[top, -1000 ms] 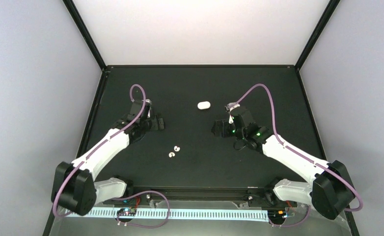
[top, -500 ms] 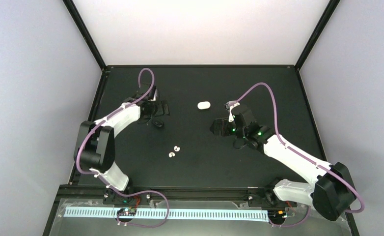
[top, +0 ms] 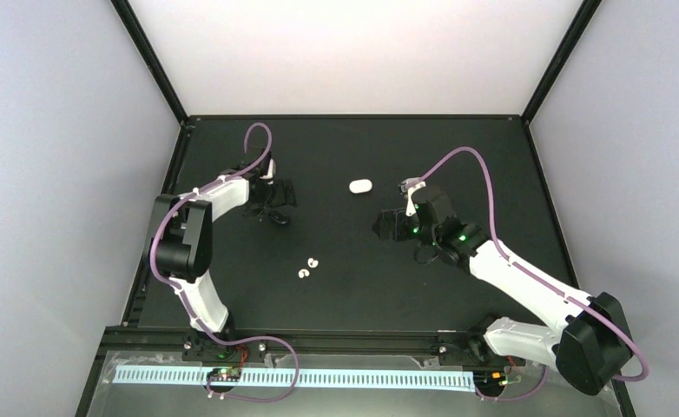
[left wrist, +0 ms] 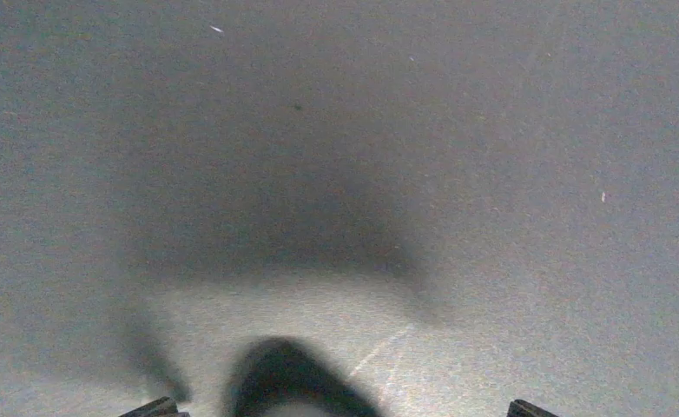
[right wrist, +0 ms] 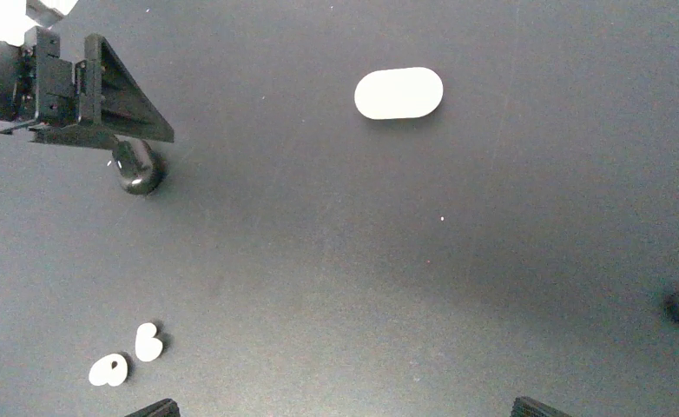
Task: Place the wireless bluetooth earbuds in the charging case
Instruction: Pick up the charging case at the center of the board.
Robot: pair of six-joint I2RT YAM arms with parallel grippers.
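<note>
Case: smooth white pill-shaped plastic charging case (top: 359,185), on the matte black table (top: 484,148), far centre, free room all around.
Earbuds: two glossy white comma-shaped earbuds (top: 308,267), just beside each other, well apart from the case.
Left gripper (top: 280,193): fingers apart, empty.
Right gripper (top: 387,225): fingers apart, empty.

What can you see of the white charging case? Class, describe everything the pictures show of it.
The charging case is a small, smooth white pill-shaped oval, plastic by its look, with no seam or hinge visible from above. Its lid appears shut. It lies flat, long axis roughly left to right, on the black table, toward the far middle. Only the table touches it; nothing rests on it.
</note>
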